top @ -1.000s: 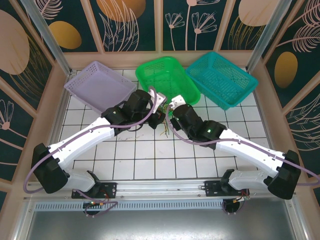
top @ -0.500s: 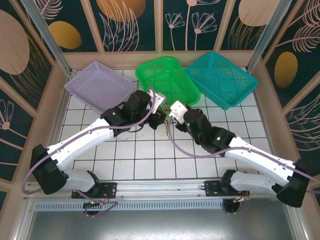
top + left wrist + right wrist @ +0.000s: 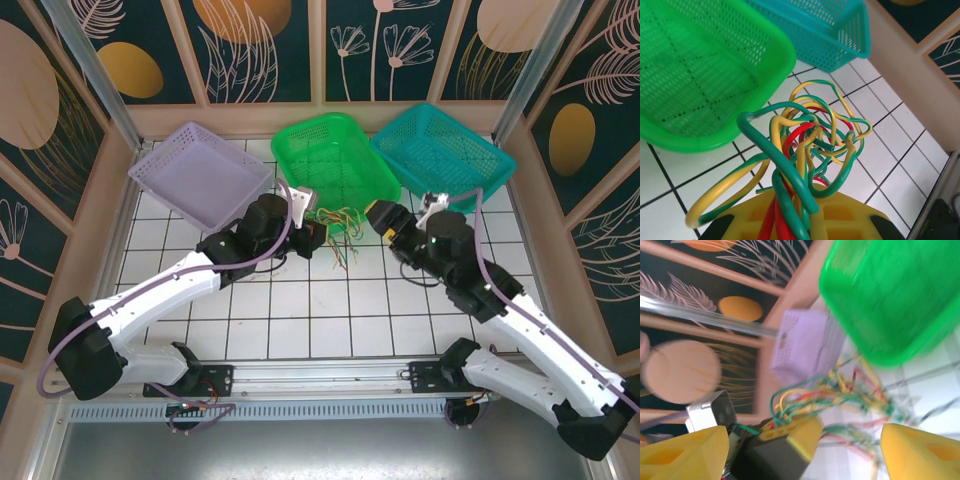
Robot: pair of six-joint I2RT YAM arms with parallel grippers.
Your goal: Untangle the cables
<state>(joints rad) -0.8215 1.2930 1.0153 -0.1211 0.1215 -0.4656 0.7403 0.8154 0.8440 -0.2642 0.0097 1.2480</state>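
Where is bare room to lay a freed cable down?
Freest: the bare tiles between left arm and right arm, ahead of the base rail; also tiles right of that arm, before the teal basket. Crowded: beside the green basket, where the left pincer grips the cables facing the open right pincer.

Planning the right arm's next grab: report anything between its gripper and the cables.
Nothing visible. Bare tile lies between the open right gripper and the cables, which the left gripper holds from the other side.
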